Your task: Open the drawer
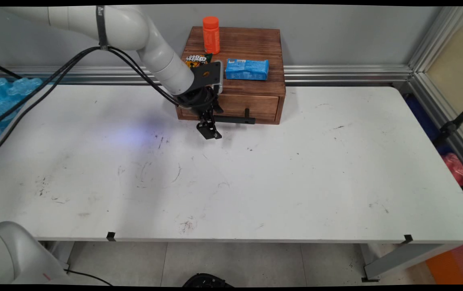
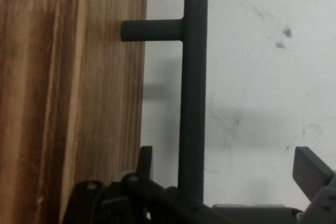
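Note:
A brown wooden box (image 1: 251,44) stands at the table's far side, with a drawer front (image 1: 259,106) and a black bar handle (image 1: 237,119). My gripper (image 1: 211,131) hangs at the handle's left end, just above the table. In the hand view the handle (image 2: 192,93) runs up between the two fingers of the gripper (image 2: 228,163), close to the left finger (image 2: 145,157) and well apart from the right finger (image 2: 311,169). The gripper is open and holds nothing. On the box top stand an orange bottle (image 1: 211,34) and a blue packet (image 1: 247,69); a snack bag (image 1: 195,60) is partly hidden by my wrist.
Blue bubble wrap (image 1: 1,99) lies at the table's left edge. An aluminium rail (image 1: 344,73) runs along the wall behind the box. Black cables (image 1: 53,81) hang from the arm over the table's left part.

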`<state>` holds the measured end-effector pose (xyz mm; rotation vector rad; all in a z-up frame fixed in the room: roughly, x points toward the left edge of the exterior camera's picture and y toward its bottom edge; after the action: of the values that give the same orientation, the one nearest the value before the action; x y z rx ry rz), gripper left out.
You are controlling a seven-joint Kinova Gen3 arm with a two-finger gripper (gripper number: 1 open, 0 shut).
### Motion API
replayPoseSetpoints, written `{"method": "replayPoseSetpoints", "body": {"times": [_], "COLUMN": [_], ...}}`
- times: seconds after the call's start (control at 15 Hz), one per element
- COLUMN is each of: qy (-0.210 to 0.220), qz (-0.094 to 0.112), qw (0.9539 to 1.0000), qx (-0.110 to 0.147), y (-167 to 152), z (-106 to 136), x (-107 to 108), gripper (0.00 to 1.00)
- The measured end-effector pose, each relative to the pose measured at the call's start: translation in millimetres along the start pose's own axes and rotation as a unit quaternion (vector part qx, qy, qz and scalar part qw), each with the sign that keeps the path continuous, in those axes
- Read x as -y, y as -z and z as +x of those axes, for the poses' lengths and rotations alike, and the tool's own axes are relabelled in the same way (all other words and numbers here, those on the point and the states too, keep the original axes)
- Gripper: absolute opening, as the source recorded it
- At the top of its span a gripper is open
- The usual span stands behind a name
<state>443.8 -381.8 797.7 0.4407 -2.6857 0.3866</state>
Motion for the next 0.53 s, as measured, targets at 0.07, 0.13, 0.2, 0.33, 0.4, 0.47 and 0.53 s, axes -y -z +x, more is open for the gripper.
{"method": "replayPoseSetpoints", "body": {"times": [0.07, 0.13, 0.2, 0.33, 0.4, 0.47, 0.53], "qy": [0.003, 0.006, 0.009, 0.014, 0.016, 0.019, 0.021], "qz": [-0.001, -0.003, -0.005, -0.009, -0.011, -0.013, -0.015], "qw": [1.0000, 1.0000, 0.9999, 0.9999, 0.9998, 0.9997, 0.9997], "qx": [-0.001, -0.001, -0.001, -0.002, -0.002, -0.002, -0.002], "y": [-1, -2, -4, -6, -6, -7, -8], "z": [0, -1, -1, -2, -2, -3, -3], "x": [-1, -2, -4, -8, -9, -11, -13], "gripper": [1.00, 1.00, 1.00, 1.00, 1.00, 1.00, 1.00]}}
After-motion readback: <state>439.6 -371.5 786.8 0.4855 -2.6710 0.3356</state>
